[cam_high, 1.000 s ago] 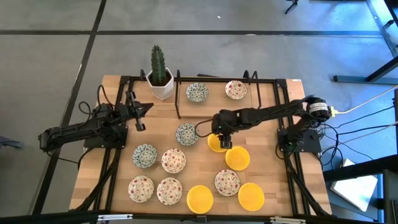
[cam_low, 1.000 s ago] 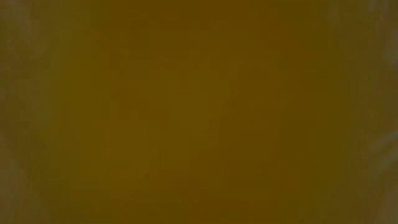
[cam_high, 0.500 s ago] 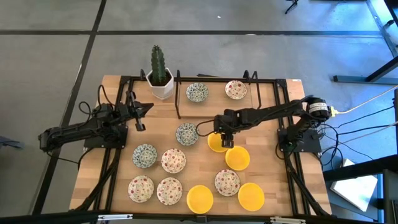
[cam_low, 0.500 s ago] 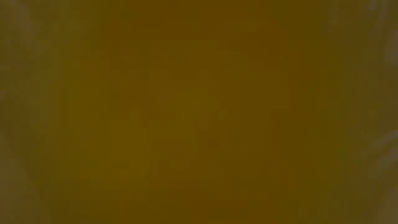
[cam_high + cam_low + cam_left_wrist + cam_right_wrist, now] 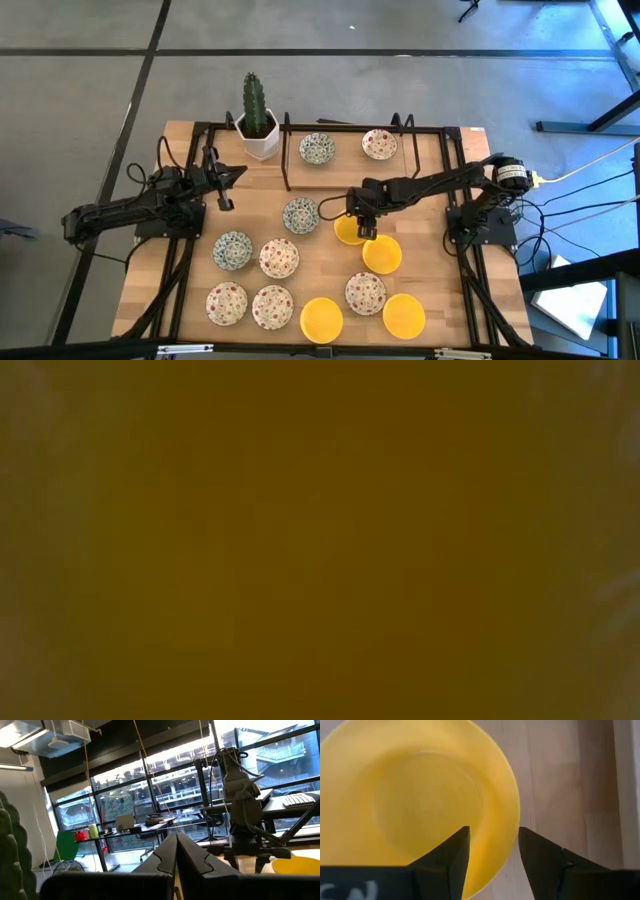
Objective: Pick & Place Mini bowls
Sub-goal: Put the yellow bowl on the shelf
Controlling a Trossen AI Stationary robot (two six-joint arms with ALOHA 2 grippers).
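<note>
High view: the right tool reaches to the middle of the wooden desk and sits over the rim of a yellow bowl. A second yellow bowl lies touching it, nearer the front, and two more yellow bowls lie along the front edge. Between those two is a speckled bowl; three more speckled bowls sit front left. Blue-green bowls lie at mid-desk and to its left. At the back, inside a black frame, are one blue-green bowl and one speckled bowl. A cactus pot stands at the back left corner. The left tool waits at the left side, apart from every bowl.

Low view: only a dull yellow-brown blur; nothing can be told apart.

Left wrist view: the left tool has its two fingers pressed together with nothing between them. Beyond them the right arm stands over the desk, with a yellow bowl's edge beside it, and windows behind.

Right wrist view: the right tool is partly spread, one finger over the inside of the yellow bowl and the other outside it over bare wood, so the rim lies between them. Whether the fingers press on the rim I cannot tell.
</note>
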